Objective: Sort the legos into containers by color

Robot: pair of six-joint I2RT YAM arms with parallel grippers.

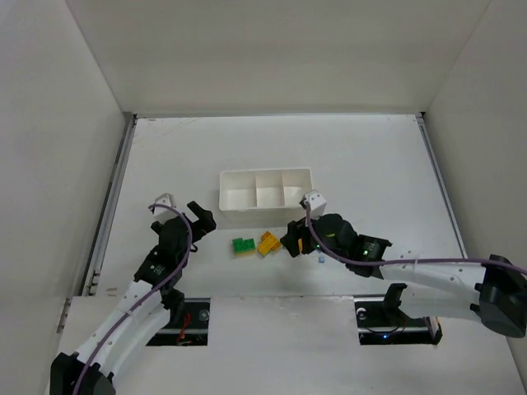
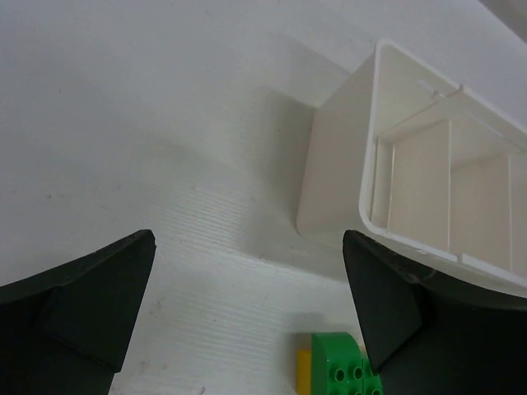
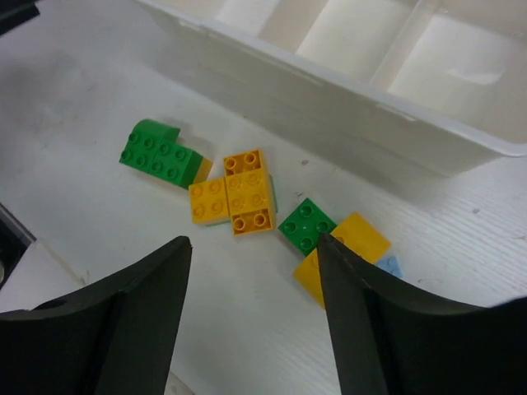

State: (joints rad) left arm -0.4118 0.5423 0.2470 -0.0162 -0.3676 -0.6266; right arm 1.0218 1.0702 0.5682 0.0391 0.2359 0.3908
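Observation:
The legos lie in a loose group in front of the white tray (image 1: 222, 191) with its three containers. A green brick (image 1: 243, 245) and yellow-orange bricks (image 1: 268, 243) show from above. The right wrist view shows a green brick (image 3: 160, 154), joined yellow-orange bricks (image 3: 235, 193), a small green square (image 3: 306, 225), a flat yellow piece (image 3: 358, 239) and a pale blue bit (image 3: 389, 266). My right gripper (image 3: 254, 245) hangs open just above and in front of the group, holding nothing. Left of the bricks, my left gripper (image 2: 249, 239) is open and empty, with a green brick (image 2: 338, 366) by its right finger.
The tray's near wall (image 3: 329, 99) stands close behind the bricks, and its left corner (image 2: 338, 173) faces my left gripper. White walls enclose the table on three sides. Both arm bases sit at the near edge.

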